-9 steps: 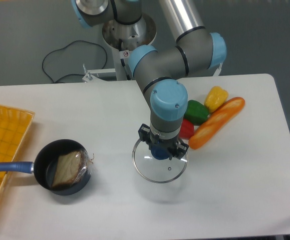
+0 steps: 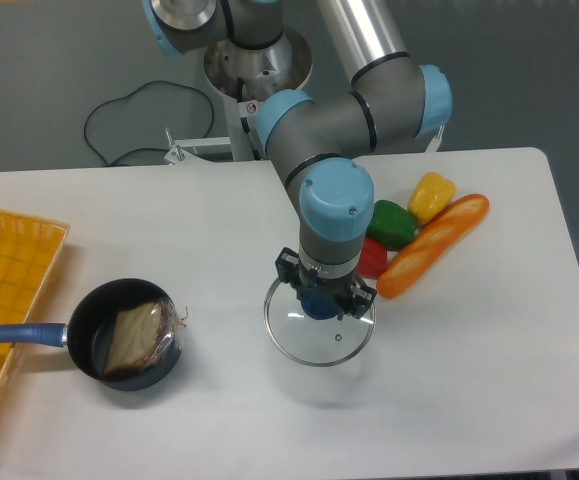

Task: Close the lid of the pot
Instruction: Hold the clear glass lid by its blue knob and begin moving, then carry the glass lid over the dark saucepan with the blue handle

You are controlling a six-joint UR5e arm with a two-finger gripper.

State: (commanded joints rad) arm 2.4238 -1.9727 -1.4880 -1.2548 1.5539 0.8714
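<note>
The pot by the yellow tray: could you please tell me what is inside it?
The pot is uncovered and holds one tan, bread-like slab in clear wrapping. What lies beneath that slab is hidden.

no legible text, brand or number appeared anywhere in the view. the only sign was a small round red-ringed sticker [image 2: 252, 108] on the side of the robot arm [image 2: 309, 125], just below its base joint; the symbol inside it was too small to make out. a small dark mark beside that sticker was likewise too blurred to read. the pot [image 2: 129, 334], the lid [image 2: 319, 335], the yellow tray [image 2: 4, 290] and the toy vegetables [image 2: 419, 230] bore no readable marking.
</note>
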